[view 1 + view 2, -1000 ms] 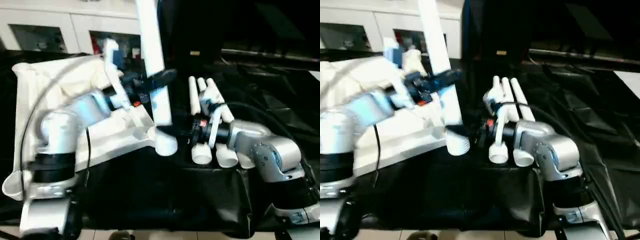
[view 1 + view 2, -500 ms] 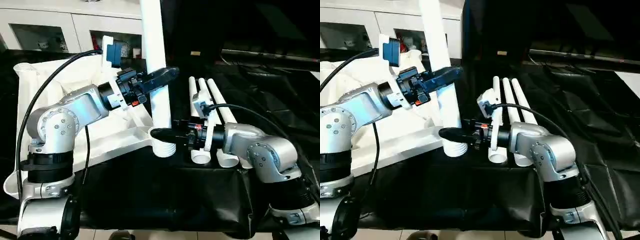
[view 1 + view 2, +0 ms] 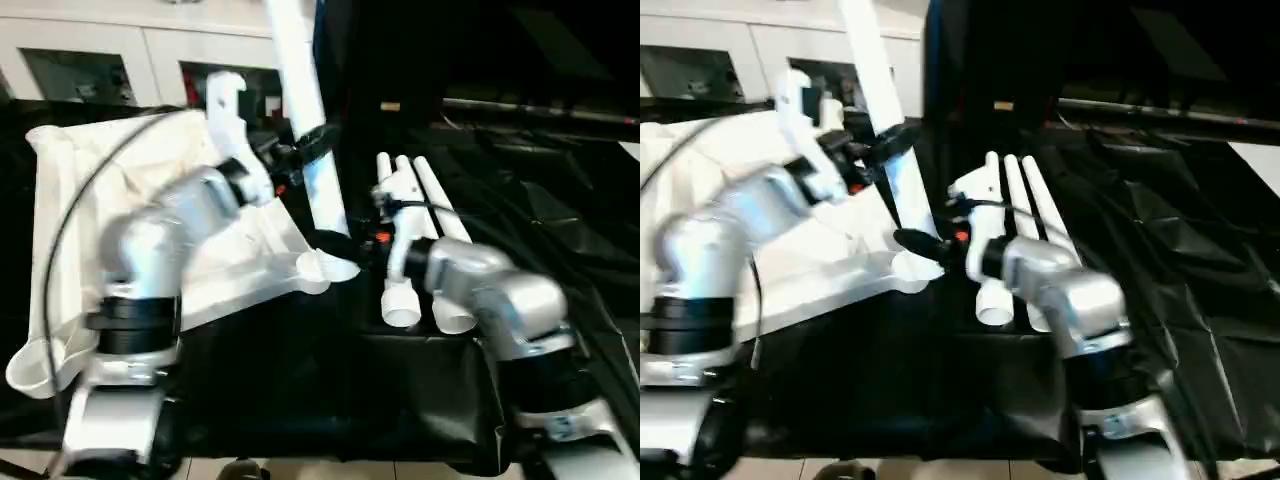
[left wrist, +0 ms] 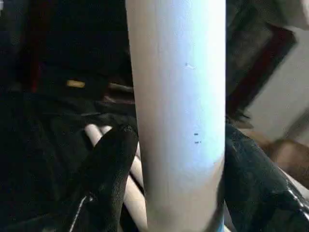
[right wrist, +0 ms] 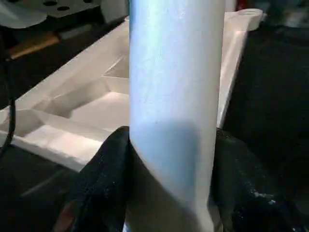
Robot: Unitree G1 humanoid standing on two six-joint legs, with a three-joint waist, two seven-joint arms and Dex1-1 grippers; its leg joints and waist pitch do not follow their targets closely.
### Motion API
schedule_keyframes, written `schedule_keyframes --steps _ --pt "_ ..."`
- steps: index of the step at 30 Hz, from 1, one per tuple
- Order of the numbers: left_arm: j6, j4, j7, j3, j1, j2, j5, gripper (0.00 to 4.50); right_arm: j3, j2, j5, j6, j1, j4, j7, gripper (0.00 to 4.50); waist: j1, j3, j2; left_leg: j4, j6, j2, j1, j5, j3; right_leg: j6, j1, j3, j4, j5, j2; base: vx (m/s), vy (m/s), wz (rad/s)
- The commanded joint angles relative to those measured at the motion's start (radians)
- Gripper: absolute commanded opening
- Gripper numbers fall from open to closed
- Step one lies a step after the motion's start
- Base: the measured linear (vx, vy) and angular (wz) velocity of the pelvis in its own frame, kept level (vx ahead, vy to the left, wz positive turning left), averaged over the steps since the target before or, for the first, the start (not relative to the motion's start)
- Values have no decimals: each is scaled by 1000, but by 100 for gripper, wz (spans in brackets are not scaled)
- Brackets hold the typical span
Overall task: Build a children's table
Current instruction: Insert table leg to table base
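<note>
Standing leg (image 3: 305, 120) at tabletop (image 3: 90, 200) near-right corner, left gripper (image 3: 312, 143) and right gripper (image 3: 915, 243) both clamped on it, spare legs (image 3: 425, 215) just right.

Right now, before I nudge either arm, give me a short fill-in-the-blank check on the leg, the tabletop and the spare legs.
1. Both grippers, the left gripper and the right gripper, have their fingers around the same raised ____.
2. The lower end of that raised leg sits at a round corner socket of the white ____.
3. Beside the tabletop, ____ spare legs lie side by side.
4. The spare legs rest on a ____ sheet.

Missing words: leg; tabletop; three; black
</note>
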Motion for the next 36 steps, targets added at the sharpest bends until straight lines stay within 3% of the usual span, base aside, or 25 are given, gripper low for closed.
schedule_keyframes --steps 1,4,5,7,9,11,17,18,19,21,22,23,26,28,29,31,35,36 --pt "-6 15 51 6 18 -11 26 282 4 12 -22 -47 -37 -22 -26 195 0 -70 2 -69 -56 47 25 -98 -19 -155 49 48 -66 101 -81 0 0 0" --pt "-7 11 60 6 20 -17 29 265 10 19 -31 -54 -42 -13 -36 195 -1 -69 6 -69 -50 47 26 -101 -18 -154 46 47 -67 95 -81 0 0 0" --pt "-3 -1 72 13 19 -28 27 255 15 31 -48 -65 -53 6 -52 195 -2 -68 -3 -70 -51 49 27 -111 -17 -154 46 48 -68 74 -81 0 0 0" --pt "-4 -6 80 15 18 -36 30 249 14 40 -61 -75 -60 19 -60 195 -2 -65 3 -72 -58 50 27 -129 -18 -154 42 48 -71 34 -83 0 0 0" --pt "-5 -9 85 18 17 -40 31 246 13 46 -67 -80 -64 27 -66 195 -2 -64 0 -74 -62 50 28 -139 -18 -148 42 49 -73 17 -83 0 0 0" --pt "-3 -17 108 34 12 -49 26 210 7 60 -80 -92 -77 49 -87 195 -1 -64 0 -74 -66 51 31 -137 -18 -141 41 49 -72 27 -83 0 0 0" --pt "2 -22 57 35 1 -29 -7 190 4 69 -97 -141 -92 59 -82 195 -2 -65 -4 -72 -60 48 28 -108 -17 -138 43 49 -68 75 -81 0 0 0" --pt "5 -27 31 27 1 -22 -12 190 -1 71 -85 -142 -92 54 -66 195 -3 -65 -4 -71 -59 48 28 -107 -17 -136 43 49 -67 77 -81 0 0 0" --pt "8 -32 14 22 2 -17 -15 190 -4 74 -76 -141 -90 51 -56 230 -2 -65 -4 -72 -58 48 28 -111 -17 -135 42 49 -68 73 -81 0 0 0" --pt "17 -41 -18 8 4 -4 -22 189 -9 73 -66 -138 -88 46 -44 251 -3 -64 -14 -73 -53 49 28 -111 -16 -134 44 49 -69 58 -82 0 0 0" --pt "25 -48 -45 -4 5 7 -28 189 -17 73 -49 -127 -87 45 -29 265 -1 -64 -8 -73 -53 49 29 -116 -16 -135 42 49 -67 47 -83 0 0 0" --pt "43 -63 -97 -24 8 30 -43 189 -27 64 -31 -113 -86 38 -5 274 -1 -63 -14 -73 -52 50 31 -121 -15 -135 40 49 -68 33 -83 0 0 0" --pt "55 -79 -168 -47 10 61 -64 188 -36 45 -7 -94 -86 28 34 307 -2 -62 -13 -74 -57 51 32 -106 -15 -140 38 48 -64 58 -80 0 0 0" --pt "53 -82 -197 -55 10 74 -68 188 -38 31 1 -89 -86 21 54 317 -1 -63 -15 -72 -55 49 31 -98 -14 -143 41 48 -63 73 -80 0 0 0" --pt "49 -85 -266 -76 6 106 -71 188 -50 -9 64 -38 -85 -5 141 326 0 -62 -18 -72 -48 47 31 -100 -13 -144 44 48 -65 75 -79 0 0 0" --pt "63 -89 -302 -83 -1 121 -83 188 -45 -65 119 18 -72 -45 235 330 1 -62 -14 -71 -42 48 29 -94 -14 -139 44 49 -63 79 -79 0 0 0" --pt "76 -93 -357 -82 -14 131 -112 188 -25 -139 162 68 -49 -88 336 332 5 -63 -18 -68 -33 48 28 -90 -13 -156 48 48 -64 88 -81 0 0 0" --pt "77 -95 -366 -83 -15 133 -116 188 -22 -146 164 71 -46 -92 345 332 6 -63 -11 -68 -35 48 28 -90 -14 -161 47 48 -63 86 -82 0 0 0"
